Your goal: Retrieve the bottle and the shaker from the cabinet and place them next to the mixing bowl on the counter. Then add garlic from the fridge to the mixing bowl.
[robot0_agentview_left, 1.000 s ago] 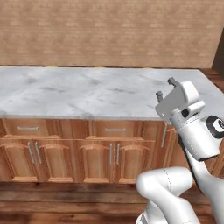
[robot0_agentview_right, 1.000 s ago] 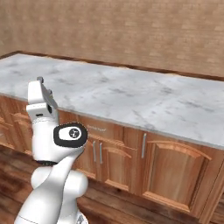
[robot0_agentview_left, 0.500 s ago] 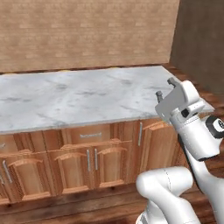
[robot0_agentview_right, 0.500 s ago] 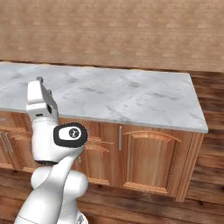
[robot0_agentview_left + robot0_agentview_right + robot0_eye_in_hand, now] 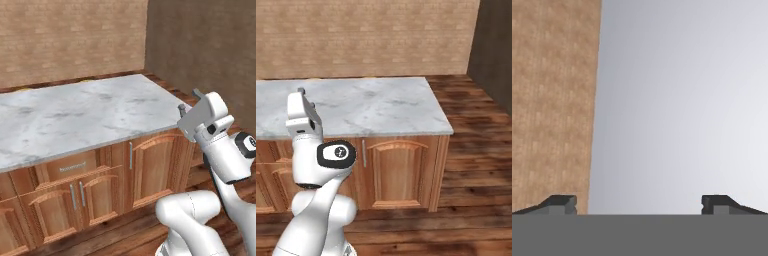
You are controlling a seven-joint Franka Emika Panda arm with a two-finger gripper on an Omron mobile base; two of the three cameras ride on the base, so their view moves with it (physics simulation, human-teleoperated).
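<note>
My gripper [image 5: 189, 100] [image 5: 306, 98] is raised in front of the marble counter [image 5: 75, 120] [image 5: 371, 105], pointing up and away from it. It is open, and the hand view shows its two dark fingertips [image 5: 562, 204] far apart with nothing between them [image 5: 639, 202]. Beyond them are a brick wall [image 5: 552, 100] and a plain pale grey surface [image 5: 682, 100]. The counter top is bare. The bottle, shaker, mixing bowl, garlic and fridge are out of view.
Wooden base cabinets with doors and a drawer [image 5: 150, 170] [image 5: 398, 172] run under the counter. The counter ends at its right corner [image 5: 448, 131], with wood floor [image 5: 476, 150] beyond. A brick wall [image 5: 366, 35] stands behind and a dark wall [image 5: 210, 50] to the right.
The whole scene has slid left in both base views, so the base has moved. The counter's right end and the dark wall have come into view. The arm's pose and the open gripper are unchanged.
</note>
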